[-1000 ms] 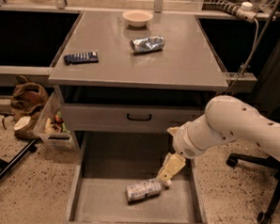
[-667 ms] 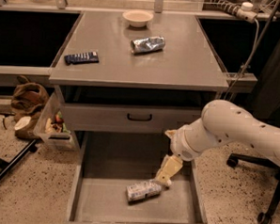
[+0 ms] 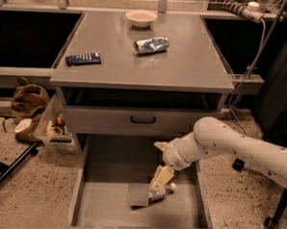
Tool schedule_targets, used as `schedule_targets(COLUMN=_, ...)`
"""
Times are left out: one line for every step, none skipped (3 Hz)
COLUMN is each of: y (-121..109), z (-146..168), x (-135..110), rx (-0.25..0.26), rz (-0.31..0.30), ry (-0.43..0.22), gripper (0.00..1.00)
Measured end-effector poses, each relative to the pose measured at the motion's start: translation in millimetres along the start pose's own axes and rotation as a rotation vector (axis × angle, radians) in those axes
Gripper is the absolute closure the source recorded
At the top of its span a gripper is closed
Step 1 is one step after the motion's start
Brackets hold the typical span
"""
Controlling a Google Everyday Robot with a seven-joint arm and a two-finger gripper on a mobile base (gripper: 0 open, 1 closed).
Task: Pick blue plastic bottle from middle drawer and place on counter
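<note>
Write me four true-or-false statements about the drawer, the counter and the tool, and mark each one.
1. The blue plastic bottle lies on its side in the open middle drawer. True.
2. The tool hovers over the counter. False: it is down in the middle drawer, right above the bottle.
3. A pale bowl stands near the counter's far edge. True.
4. The silver foil packet lies in the drawer beside the bottle. False: it lies on the counter, in front of the bowl.
</note>
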State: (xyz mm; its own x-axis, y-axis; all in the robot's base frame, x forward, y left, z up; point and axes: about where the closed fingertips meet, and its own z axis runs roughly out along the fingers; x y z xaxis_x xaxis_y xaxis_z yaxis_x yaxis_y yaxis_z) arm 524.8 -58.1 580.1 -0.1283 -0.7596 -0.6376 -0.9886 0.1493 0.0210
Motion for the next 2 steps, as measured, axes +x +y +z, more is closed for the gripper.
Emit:
schedule_targets(y=-2, z=32, x=20, rx=-0.041, rz=0.002, ry=-0.056, gripper=0.0)
schedule_targets(y=-1, z=52, x=42, rx=-0.043, rz=0.015, ry=-0.114, gripper=0.0)
